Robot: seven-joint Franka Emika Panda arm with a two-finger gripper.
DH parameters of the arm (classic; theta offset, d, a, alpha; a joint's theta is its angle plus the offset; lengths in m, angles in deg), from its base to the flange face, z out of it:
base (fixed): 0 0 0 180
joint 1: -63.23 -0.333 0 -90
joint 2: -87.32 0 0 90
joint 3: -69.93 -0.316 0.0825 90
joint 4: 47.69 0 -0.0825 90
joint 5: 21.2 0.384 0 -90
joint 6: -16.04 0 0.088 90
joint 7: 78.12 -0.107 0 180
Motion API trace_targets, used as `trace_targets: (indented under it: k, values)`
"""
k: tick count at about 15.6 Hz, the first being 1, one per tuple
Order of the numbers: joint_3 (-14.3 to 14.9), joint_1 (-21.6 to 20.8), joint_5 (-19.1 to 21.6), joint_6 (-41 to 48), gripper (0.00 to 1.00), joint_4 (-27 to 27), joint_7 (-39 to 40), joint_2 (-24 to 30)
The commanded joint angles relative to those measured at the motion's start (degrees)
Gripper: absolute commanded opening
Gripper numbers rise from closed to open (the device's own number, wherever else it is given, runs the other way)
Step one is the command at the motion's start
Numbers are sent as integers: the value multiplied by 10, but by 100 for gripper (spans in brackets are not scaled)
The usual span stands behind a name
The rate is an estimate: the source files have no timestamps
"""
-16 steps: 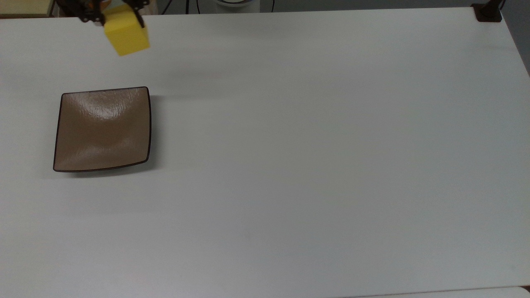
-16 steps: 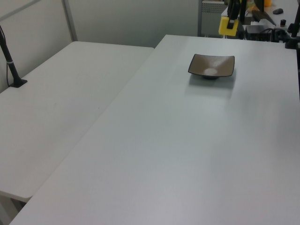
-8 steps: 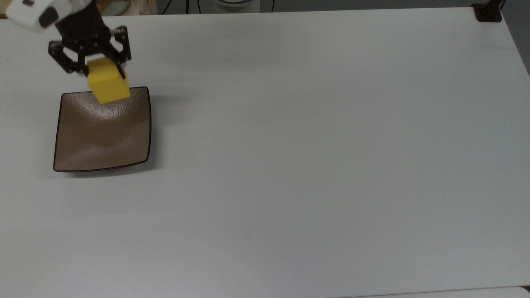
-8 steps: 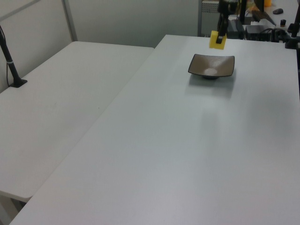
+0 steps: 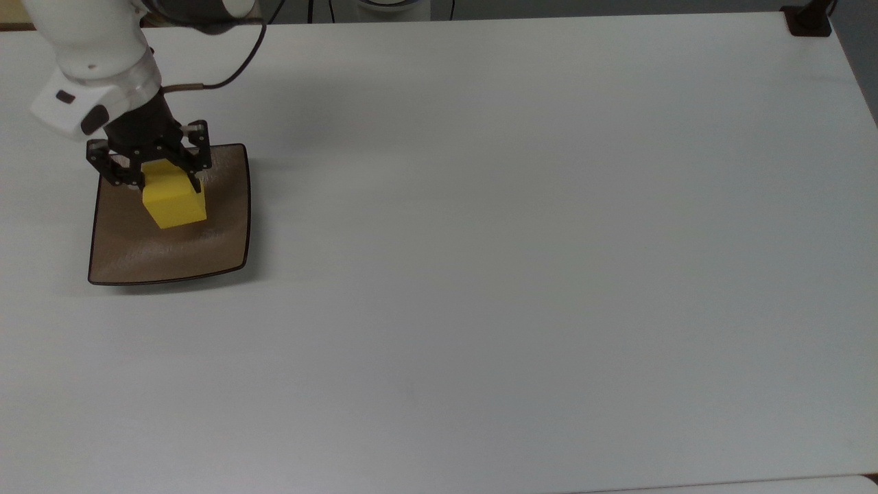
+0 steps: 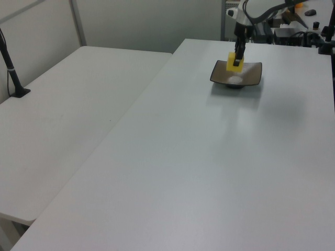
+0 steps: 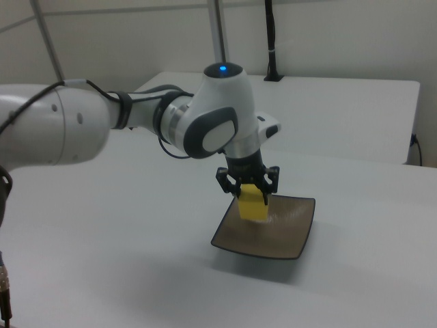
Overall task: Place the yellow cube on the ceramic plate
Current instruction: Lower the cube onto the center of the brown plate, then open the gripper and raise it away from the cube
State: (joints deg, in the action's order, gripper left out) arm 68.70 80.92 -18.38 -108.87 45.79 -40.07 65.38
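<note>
A plain white table (image 5: 480, 274). The gripper (image 5: 158, 180), closed on the yellow cube (image 5: 173, 202), holds it just above the ceramic plate (image 5: 219, 240) near a table corner; lowering and release appear to remain.

white arm reaches in from the top view's upper left, wrist angled downward. black two-finger gripper (image 5: 168, 180) (image 7: 250, 191) (image 6: 236, 59) points straight down, fingers (image 5: 194, 165) pressed against opposite sides of the yellow cube (image 5: 173, 202) (image 7: 252, 203) (image 6: 233, 62), gripping its upper part. blue light glows on the wrist joint in the right view.
</note>
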Motion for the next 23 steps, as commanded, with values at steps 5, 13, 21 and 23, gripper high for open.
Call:
trace_targets:
  k: [5,13,21,23]
  values:
    - [23,-19,-10,-57,11,4,1,-39]
    - [35,-19,-7,-60,75,5,1,-44]
    - [38,-42,-1,17,100,14,-38,68]
    - [38,-52,-1,78,100,12,-88,117]
